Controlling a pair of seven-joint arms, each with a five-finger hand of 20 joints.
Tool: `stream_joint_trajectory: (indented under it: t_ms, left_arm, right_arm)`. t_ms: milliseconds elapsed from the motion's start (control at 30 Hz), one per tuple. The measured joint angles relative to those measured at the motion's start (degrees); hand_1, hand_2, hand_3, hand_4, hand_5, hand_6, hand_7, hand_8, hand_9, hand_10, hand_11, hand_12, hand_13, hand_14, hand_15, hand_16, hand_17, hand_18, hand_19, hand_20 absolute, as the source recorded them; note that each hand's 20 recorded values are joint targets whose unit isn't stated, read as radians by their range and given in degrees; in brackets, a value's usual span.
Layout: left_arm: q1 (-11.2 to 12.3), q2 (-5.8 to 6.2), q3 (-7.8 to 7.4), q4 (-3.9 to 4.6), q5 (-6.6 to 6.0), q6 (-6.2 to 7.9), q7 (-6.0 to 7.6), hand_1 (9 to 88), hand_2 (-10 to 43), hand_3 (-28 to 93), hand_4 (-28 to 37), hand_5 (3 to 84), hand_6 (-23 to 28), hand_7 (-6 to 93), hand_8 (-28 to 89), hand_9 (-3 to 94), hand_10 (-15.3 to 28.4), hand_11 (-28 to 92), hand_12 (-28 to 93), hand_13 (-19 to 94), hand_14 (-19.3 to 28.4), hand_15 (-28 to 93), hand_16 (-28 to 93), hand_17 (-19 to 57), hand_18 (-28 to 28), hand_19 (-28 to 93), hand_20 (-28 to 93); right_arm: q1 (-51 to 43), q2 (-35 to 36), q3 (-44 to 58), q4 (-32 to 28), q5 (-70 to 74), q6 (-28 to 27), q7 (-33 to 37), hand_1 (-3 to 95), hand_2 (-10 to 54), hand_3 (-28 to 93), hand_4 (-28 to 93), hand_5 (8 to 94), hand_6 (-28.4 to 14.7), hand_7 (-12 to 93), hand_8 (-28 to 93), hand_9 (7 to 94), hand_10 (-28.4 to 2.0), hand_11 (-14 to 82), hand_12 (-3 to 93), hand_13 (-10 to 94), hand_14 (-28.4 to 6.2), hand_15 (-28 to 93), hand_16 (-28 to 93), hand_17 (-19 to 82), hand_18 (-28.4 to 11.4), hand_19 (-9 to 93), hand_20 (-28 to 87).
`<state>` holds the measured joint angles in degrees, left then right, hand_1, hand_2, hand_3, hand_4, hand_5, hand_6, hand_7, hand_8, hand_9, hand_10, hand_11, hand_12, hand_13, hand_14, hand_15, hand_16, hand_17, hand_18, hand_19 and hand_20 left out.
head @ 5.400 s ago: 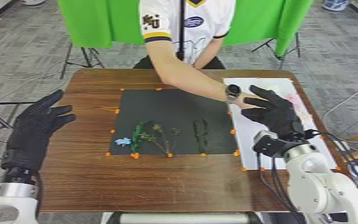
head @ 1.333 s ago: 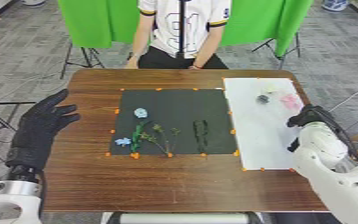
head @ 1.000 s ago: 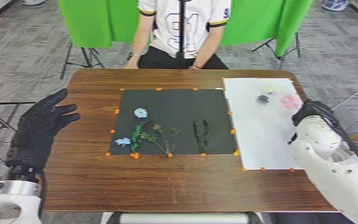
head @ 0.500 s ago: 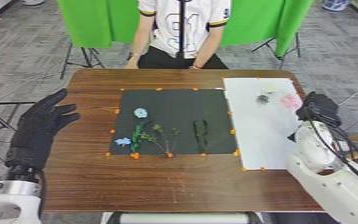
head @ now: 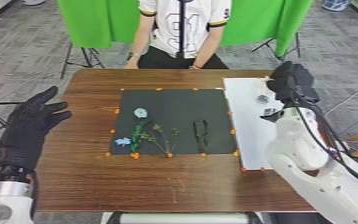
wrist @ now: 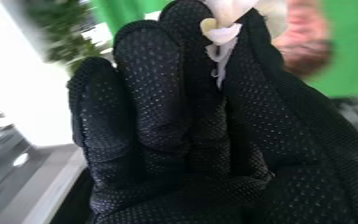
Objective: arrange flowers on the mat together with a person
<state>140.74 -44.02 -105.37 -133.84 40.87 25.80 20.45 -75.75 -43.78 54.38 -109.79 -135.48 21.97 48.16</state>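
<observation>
My left hand (head: 31, 117) is raised over the table's left edge, fingers relaxed. At the far right, my right hand (head: 294, 82) is over the white mat's (head: 255, 135) back corner. In the right wrist view, pale petals (wrist: 222, 32) show between the curled fingers and thumb of my right hand (wrist: 158, 110); whether they touch is unclear. A dark flower (head: 262, 99) lies beside that hand. On the black mat (head: 171, 102) are two light blue flowers (head: 141, 113), green stems (head: 138, 136), a branching sprig (head: 164, 140) and a dark green stem (head: 200, 134).
The brown wooden table (head: 171, 182) extends around both mats. Orange markers (head: 135, 155) line their edges. A person (head: 177, 45) sits across the table, hands low at its far edge. Green cloth (head: 91, 30) hangs behind.
My right hand has moved from the white mat's right edge toward its back corner, now covering where the pink flower was seen. My left hand has shifted slightly outward.
</observation>
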Motion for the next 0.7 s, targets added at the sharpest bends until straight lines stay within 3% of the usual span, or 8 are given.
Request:
stream_joint_trajectory:
  t_ms: [300,700]
  left_arm:
    - [0.15,-0.2,-0.32,-0.15,-0.09,0.0,-0.05,24.8,4.6,80,-27.0,33.4,7.0,18.2,-12,32.1,18.9,36,10,24,25.8,64,-13,-8.2,22.8,54,10]
    - [-0.38,-0.61,-0.21,0.02,-0.63,-0.35,-0.26,24.8,4.5,80,-26.9,33.4,7.0,18.1,-12,32.1,19.0,36,10,24,25.9,64,-13,-8.1,22.8,54,10]
  right_arm:
    - [13.23,-5.13,-17.03,-1.11,2.98,-0.58,-6.16,62.6,-9.5,63,-28,82.5,2.0,21,4,93.4,-5.4,12.9,38.9,81,-4.2,53,25,57,-10.0,93,3]
    - [23.08,-13.99,-36.07,7.74,1.69,-7.5,-9.34,61.9,-9.5,63,-28,81.4,2.4,23,4,92.6,-5.2,13.6,39.2,80,-4.5,54,24,56,-10.3,93,5]
